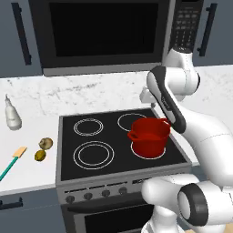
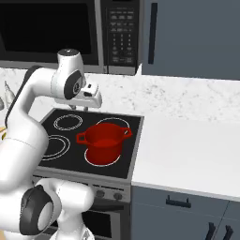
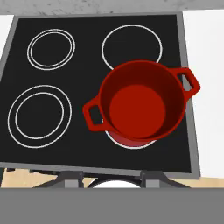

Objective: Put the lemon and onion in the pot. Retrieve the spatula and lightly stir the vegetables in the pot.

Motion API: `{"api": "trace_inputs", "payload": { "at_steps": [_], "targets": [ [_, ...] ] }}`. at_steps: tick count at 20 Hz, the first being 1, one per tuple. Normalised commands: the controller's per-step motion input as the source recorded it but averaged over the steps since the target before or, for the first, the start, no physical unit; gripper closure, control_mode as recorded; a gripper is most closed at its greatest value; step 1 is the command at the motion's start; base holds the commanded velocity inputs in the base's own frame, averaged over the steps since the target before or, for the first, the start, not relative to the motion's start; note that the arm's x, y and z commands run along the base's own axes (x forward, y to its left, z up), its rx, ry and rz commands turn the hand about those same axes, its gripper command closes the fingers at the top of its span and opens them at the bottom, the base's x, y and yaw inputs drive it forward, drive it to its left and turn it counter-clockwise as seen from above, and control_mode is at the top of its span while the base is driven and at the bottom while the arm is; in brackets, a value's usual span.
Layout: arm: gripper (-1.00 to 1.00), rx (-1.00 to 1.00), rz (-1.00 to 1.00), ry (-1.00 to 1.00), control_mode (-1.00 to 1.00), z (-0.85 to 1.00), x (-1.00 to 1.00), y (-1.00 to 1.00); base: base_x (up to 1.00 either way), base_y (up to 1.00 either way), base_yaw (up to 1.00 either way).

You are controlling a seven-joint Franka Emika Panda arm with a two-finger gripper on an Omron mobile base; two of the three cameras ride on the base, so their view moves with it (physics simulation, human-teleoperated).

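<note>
Hand view: my gripper [image 3: 112, 177] hangs high above the pot [image 3: 141, 101], jaws partly open, holding nothing. Lemon [image 1: 40, 155], onion [image 1: 45, 143] and spatula [image 1: 12, 163] lie on the left counter [image 1: 27, 175].

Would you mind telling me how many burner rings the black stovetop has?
4: back left, back right, front left, and front right, mostly covered by the squat red cooking pot standing on it.

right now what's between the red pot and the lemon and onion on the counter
In the left base view, the two left burner rings of the black cooktop lie between the squat red pot and the yellow-olive lemon and tan onion.
</note>
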Motion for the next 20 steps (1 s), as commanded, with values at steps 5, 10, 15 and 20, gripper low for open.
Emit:
{"api": "trace_inputs", "payload": {
  "at_steps": [5, 10, 15, 20],
  "targets": [
    [-1.00, 0.00, 0.00, 0.00, 1.00, 0.00, 0.00, 0.00, 0.00, 0.58, 0.00],
    [-1.00, 0.00, 0.00, 0.00, 1.00, 0.00, 0.00, 0.00, 0.00, 1.00, 0.00],
    [-1.00, 0.00, 0.00, 0.00, 1.00, 0.00, 0.00, 0.00, 0.07, 0.36, 0.00],
    [-1.00, 0.00, 0.00, 0.00, 1.00, 0.00, 0.00, 0.00, 0.30, 0.13, 0.00]
  ]
}}
